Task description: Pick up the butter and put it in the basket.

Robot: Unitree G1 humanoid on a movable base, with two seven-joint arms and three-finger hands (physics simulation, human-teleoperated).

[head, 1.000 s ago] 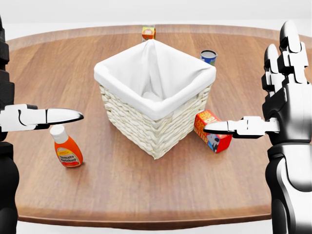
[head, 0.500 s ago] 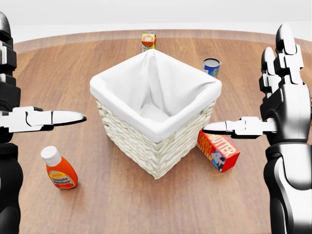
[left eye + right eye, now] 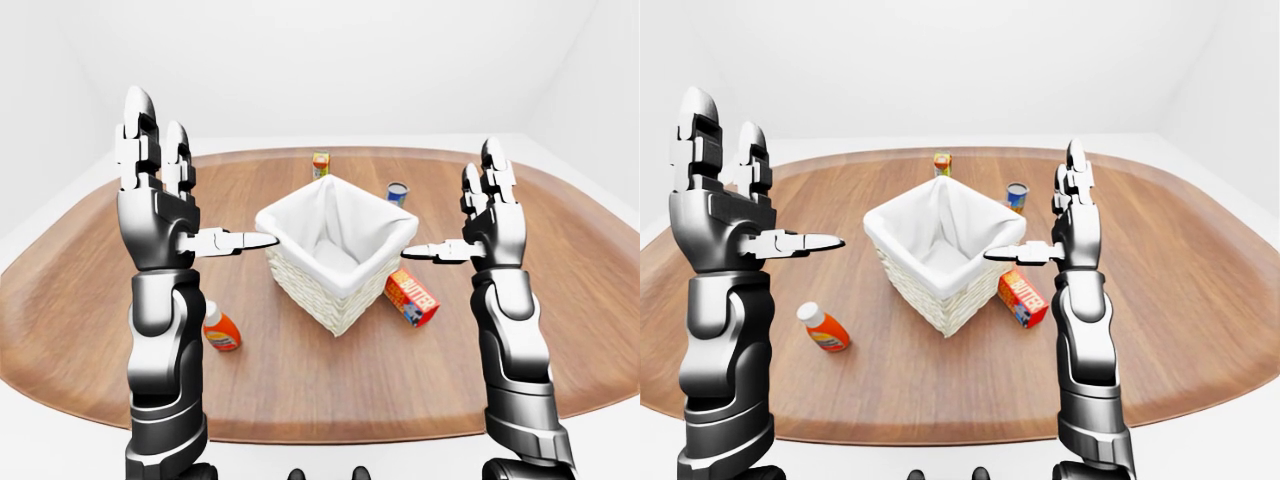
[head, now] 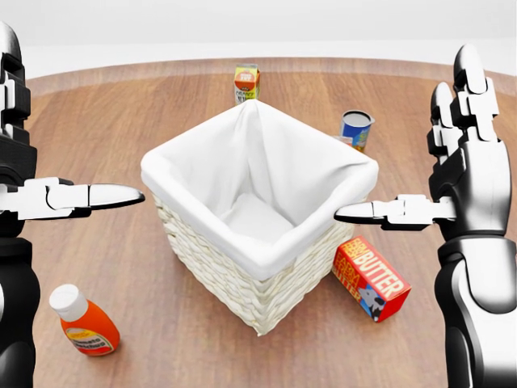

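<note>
Holding both arms raised and apart, I keep the left robot hand (image 4: 48, 174) and the right robot hand (image 4: 440, 182) open, fingers up and thumbs pointing inward, so neither blocks my look at the worktop (image 4: 161, 113). Nothing is gripped. The butter (image 4: 370, 277) lies on its side just beside the basket (image 4: 257, 206), at its lower right in the head view and below my right thumb, so I judge the right arm the natural one to lower onto it. The ketchup bottle (image 4: 81, 322), can (image 4: 356, 128) and small carton (image 4: 246, 81) sit well apart and shouldn't interfere.
</note>
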